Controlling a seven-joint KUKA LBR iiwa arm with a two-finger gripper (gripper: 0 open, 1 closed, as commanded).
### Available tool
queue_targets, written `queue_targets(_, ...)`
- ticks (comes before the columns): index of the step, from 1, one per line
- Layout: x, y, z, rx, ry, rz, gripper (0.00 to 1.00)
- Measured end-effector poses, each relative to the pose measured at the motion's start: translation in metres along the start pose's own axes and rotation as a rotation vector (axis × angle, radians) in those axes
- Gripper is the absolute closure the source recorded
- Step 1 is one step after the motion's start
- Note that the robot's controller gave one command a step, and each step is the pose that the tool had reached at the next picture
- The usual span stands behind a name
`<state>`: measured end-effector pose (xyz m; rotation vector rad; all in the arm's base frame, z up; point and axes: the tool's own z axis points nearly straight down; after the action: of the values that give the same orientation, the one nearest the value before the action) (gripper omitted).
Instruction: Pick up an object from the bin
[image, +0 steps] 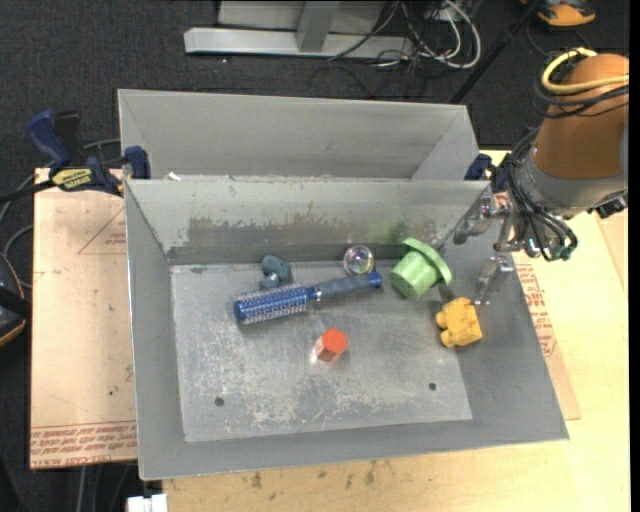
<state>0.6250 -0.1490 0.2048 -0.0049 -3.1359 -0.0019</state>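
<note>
Watching the bin (300, 400): grey metal, with a few loose things on its floor.
Gripper (472, 268): by the right wall, I see its fingers spread and nothing between them.
Hairbrush (300, 298): blue, lying across the middle.
Green cup (418, 270): on its side, just left of the gripper.
Yellow toy (459, 322): near the gripper's lower finger, by the right wall.
Orange piece (331, 345): alone, centre.
Glass ball (357, 261): beside the hairbrush handle.
</note>
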Motion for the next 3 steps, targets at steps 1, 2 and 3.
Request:
queue_targets(1,-0.029,0.022,0.108,-0.006,-0.007,-0.354,0.00)
queue_targets(2,-0.029,0.043,0.116,0.003,-0.012,-0.508,0.00)
queue_targets(3,-0.030,0.042,0.115,0.004,-0.013,-0.507,1.00)
